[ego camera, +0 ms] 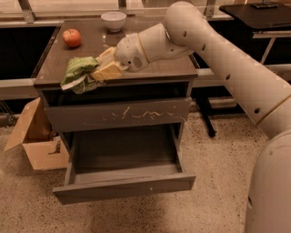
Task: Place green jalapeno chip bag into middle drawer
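Observation:
The green jalapeno chip bag (78,72) is crumpled and held in my gripper (101,71) at the front left edge of the cabinet top, partly hanging past the edge. My gripper is shut on the bag's right end, with its yellowish fingers (107,70) around it. The middle drawer (122,186) is pulled wide open below, with a plain grey front panel and nothing showing inside. It lies below and somewhat to the right of the bag.
A red apple (72,37) and a white bowl (113,20) stand at the back of the cabinet top (159,68). The scratched upper drawer is partly open. An open cardboard box (34,136) sits on the floor at the left. A dark table (254,13) stands at the right.

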Robot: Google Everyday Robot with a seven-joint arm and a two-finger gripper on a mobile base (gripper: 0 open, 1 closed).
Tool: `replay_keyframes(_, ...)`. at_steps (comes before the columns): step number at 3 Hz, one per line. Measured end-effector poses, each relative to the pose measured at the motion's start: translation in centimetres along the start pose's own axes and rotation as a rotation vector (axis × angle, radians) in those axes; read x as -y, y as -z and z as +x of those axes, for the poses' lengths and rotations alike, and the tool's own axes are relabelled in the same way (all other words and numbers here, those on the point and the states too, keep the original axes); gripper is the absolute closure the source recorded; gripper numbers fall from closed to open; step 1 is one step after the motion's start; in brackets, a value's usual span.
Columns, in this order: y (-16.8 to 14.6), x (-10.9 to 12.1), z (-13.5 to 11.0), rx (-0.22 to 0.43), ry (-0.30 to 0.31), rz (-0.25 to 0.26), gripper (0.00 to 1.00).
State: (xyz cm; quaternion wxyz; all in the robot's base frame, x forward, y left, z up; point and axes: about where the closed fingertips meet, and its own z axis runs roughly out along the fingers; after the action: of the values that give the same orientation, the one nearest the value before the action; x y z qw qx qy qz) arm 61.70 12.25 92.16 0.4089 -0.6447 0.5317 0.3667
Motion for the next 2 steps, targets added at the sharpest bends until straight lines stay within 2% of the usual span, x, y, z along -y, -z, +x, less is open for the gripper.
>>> replay_keyframes(2, -0.33, -0.16, -0.01, -0.003, 0.013, -0.013, 1.00)
